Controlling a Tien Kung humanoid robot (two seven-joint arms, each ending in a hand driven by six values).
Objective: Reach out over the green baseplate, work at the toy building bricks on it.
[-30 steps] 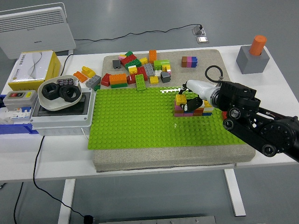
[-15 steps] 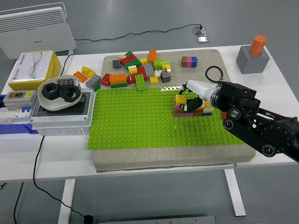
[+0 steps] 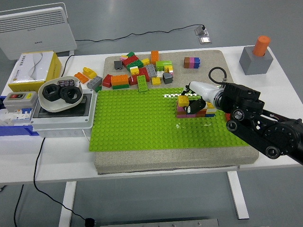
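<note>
The white tabletop [image 3: 57, 156] holds a big green baseplate [image 3: 137, 123], and the black right arm [image 3: 260, 127] comes in from the right and reaches over it. On the right part of the baseplate stands a little stack of toy bricks [image 3: 191, 111] with a yellow brick [image 3: 183, 100] on top, and a loose pile of bricks [image 3: 139, 71] lies just behind the baseplate. The right robot hand [image 3: 193, 105] sits at the stack with its dark fingers curled against the bricks by the yellow one, but I cannot tell if it really grips them.

Right hand [image 3: 193, 105] extended, fingers curled.
</note>
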